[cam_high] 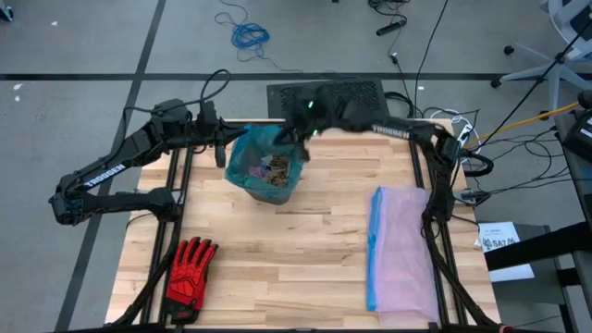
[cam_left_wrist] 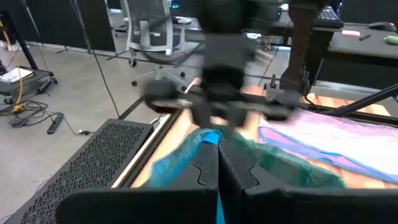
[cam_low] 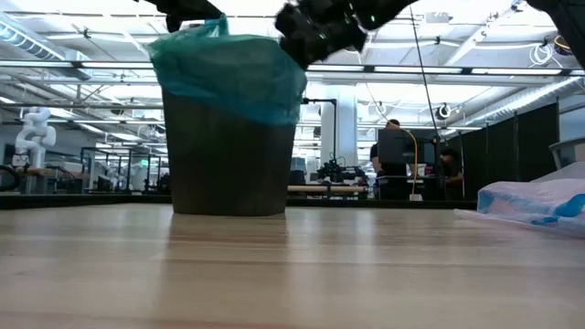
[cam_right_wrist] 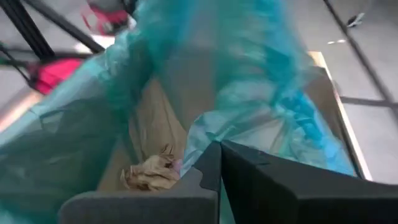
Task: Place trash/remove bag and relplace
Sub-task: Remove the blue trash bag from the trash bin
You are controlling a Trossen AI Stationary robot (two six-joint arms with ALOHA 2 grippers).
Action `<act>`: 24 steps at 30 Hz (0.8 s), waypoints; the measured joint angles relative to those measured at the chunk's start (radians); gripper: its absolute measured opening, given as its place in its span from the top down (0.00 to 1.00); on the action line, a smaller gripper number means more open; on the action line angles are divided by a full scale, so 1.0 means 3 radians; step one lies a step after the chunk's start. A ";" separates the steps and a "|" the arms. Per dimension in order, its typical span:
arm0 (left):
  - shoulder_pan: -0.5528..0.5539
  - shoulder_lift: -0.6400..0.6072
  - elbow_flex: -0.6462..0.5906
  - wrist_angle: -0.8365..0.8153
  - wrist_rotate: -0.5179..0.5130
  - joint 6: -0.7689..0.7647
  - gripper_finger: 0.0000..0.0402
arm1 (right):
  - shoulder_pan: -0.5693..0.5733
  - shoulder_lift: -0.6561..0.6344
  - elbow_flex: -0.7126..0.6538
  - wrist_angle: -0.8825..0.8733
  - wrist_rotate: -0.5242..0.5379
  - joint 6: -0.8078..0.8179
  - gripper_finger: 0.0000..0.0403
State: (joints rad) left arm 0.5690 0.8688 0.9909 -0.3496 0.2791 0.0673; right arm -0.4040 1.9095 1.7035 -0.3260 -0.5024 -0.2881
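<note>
The bag (cam_high: 264, 166) sits in a dark bin (cam_low: 230, 155) at the back of the tabletop (cam_high: 305, 250), with the trash (cam_high: 274, 168) inside. Our left pincer (cam_high: 222, 146) is squeezed shut on the bag's left rim. Our right pincer (cam_high: 298, 143) is squeezed shut on the right rim. So the bag hangs right between them, just below both. We think opening our right pincer comes next.

Both arms reach inward at the tabletop's far side, left gripper (cam_high: 225, 141) and right gripper (cam_high: 298, 141) each clamped on the bag (cam_high: 248, 148) rim.
</note>
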 joint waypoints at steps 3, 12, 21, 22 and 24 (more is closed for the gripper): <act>-0.0001 -0.0001 0.0000 -0.0002 0.0000 0.0035 1.00 | 0.0349 0.0000 0.0000 0.0034 0.0947 -0.0163 1.00; -0.0015 -0.0001 0.0000 -0.0012 0.0000 0.0058 1.00 | 0.0788 -0.0059 0.0000 0.0204 0.2300 -0.0368 0.92; -0.0188 -0.0009 0.0000 -0.0023 0.0013 0.0080 1.00 | 0.0097 -0.0206 0.0003 0.0034 0.1059 -0.0377 0.73; -0.0205 -0.0009 -0.0001 -0.0023 0.0058 0.0088 1.00 | -0.0023 -0.0201 0.0003 0.0025 0.0752 -0.0376 0.72; -0.0236 -0.0009 -0.0001 -0.0023 0.0151 0.0089 1.00 | -0.0238 -0.0188 0.0003 0.0068 0.0327 -0.0298 0.70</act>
State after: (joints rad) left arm 0.4982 0.8661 0.9905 -0.3565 0.3244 0.0940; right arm -0.4755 1.8530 1.7042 -0.3056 -0.4043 -0.3776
